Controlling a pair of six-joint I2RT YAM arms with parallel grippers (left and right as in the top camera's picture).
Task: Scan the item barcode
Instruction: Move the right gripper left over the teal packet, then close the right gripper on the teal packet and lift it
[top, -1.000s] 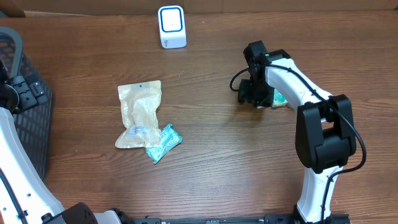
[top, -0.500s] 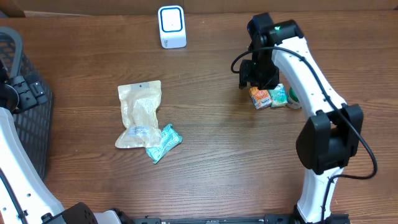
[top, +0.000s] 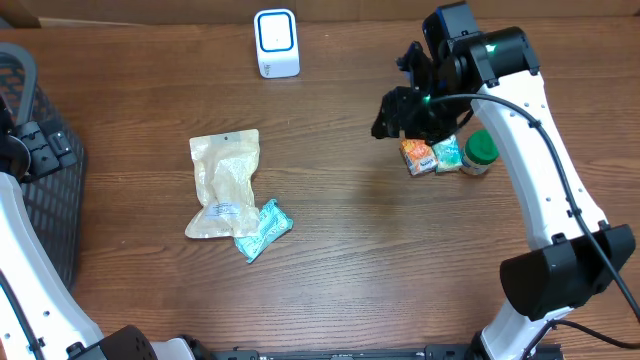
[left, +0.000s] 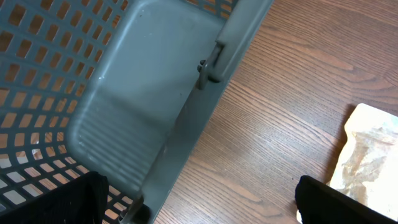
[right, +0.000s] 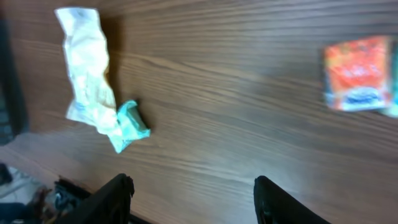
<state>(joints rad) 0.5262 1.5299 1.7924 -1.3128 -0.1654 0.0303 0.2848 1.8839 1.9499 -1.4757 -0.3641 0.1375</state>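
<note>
The wooden table (top: 340, 270) fills the overhead view. At its left edge stands a dark grey basket (top: 62, 190) with a mesh wall. The left arm (top: 25, 270) is beside it.

The left gripper (left: 205, 208) hangs over the basket's rim. Its 2 fingers (left: 74, 199) are spread wide and nothing is between them.

The right arm (top: 540, 170) reaches from the near right corner toward the far side of the table. The right gripper (right: 194, 196) is raised above the wood. Its jaws are apart and hold nothing.

A beige pouch (top: 225, 185) lies flat left of the centre. A crumpled teal wrapper (top: 262, 230) touches its lower right corner.

The white scanner (top: 276, 42), with a blue window, stands upright at the far edge, well apart from every item.

On the right, 3 small things lie in a row, touching each other. They are an orange packet (top: 418, 156), a teal packet (top: 448, 155) and a green-lidded jar (top: 481, 150). The orange packet lies just beside the right gripper in the overhead view, and no finger touches it.
</note>
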